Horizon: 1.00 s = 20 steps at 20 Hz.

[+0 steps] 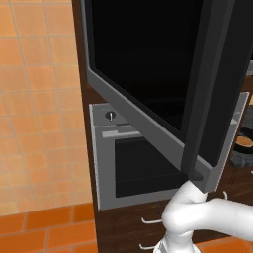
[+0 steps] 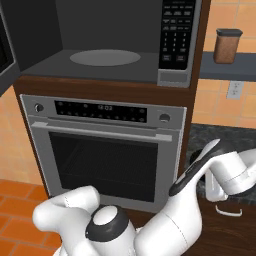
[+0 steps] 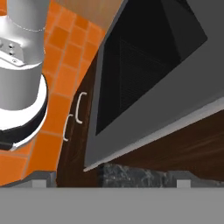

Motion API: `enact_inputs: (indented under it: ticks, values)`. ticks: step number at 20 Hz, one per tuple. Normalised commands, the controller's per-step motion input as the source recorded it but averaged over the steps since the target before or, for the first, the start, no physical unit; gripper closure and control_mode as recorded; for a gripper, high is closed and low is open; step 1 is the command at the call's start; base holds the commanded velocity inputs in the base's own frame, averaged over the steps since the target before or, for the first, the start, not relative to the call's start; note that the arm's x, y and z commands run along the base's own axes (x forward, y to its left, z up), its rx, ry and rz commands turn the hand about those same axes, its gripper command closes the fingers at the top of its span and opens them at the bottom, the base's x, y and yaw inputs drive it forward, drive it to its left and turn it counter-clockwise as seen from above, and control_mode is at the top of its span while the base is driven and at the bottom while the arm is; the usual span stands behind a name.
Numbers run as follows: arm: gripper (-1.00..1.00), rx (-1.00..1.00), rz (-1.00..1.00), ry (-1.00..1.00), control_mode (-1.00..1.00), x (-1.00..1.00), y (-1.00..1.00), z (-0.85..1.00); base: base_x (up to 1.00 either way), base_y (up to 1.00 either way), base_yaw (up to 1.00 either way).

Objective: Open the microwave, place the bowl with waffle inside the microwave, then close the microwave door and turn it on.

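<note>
Overhead, microwave (image 2: 105, 45) door (image 1: 148, 74) ajar, only turntable plate (image 2: 104, 57) inside; claw (image 3: 111, 180) fingers spread wide.

I count one built-in microwave with grey cavity (image 2: 100, 45), its one black glass door (image 1: 148, 54) swung open. One silver oven (image 2: 105, 150) at six o'clock below. One brown lidded canister (image 2: 227, 46) on one grey shelf (image 2: 227, 67). Two oven knobs.
</note>
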Motion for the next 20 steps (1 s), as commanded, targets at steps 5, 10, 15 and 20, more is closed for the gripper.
enact_inputs:
  ticks: [5,10,15,20]
  values:
    - [-1.00,0.00,-0.08,0.00,-1.00,0.25,-0.12,-0.38,0.00,0.00,0.00]
    - [-1.00,0.02,-0.16,0.00,-1.00,0.17,-0.03,-0.28,0.00,0.00,0.00]
    - [-1.00,0.00,-0.15,0.00,-1.00,0.23,0.00,-0.27,0.00,0.00,0.00]
    - [-1.00,0.00,-0.01,0.00,-1.00,0.20,-0.08,-0.18,0.00,0.00,0.00]
